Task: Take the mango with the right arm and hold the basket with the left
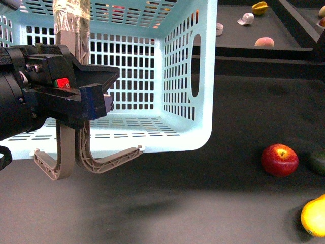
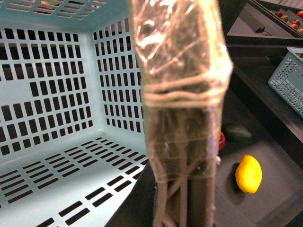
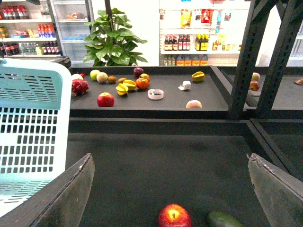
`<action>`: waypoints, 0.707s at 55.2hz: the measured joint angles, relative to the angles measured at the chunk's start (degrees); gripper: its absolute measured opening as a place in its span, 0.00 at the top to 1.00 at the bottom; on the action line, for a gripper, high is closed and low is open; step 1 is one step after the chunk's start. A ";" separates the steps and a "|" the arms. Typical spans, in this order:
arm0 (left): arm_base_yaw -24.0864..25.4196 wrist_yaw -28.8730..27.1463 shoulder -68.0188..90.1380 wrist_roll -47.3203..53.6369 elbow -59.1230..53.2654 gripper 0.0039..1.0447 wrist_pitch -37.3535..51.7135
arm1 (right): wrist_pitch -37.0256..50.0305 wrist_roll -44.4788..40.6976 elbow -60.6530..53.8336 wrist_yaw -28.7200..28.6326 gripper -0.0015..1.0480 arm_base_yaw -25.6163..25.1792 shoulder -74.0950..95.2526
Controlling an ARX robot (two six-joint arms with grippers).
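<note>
your left end effector (image 1: 96, 101) is pinched on the taped handle (image 2: 182, 94) of the basket (image 1: 161, 76) at the left, while the right end effector (image 3: 170, 158) is spread wide above the table (image 3: 156, 175), holding nothing. the mango (image 1: 315, 216) lies at the table's near right, nearer than the red apple (image 1: 279, 160) and dark green fruit (image 1: 319, 162). the right wrist view shows those two but no mango, so it likely sits short of where the jaws point, on the right arm's side. count one mango, one apple, one green fruit, two basket handles.
</note>
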 joint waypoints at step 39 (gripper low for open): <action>0.00 0.17 0.07 -0.02 -0.07 0.92 0.02 | -0.94 3.72 3.19 6.23 0.08 -3.87 14.01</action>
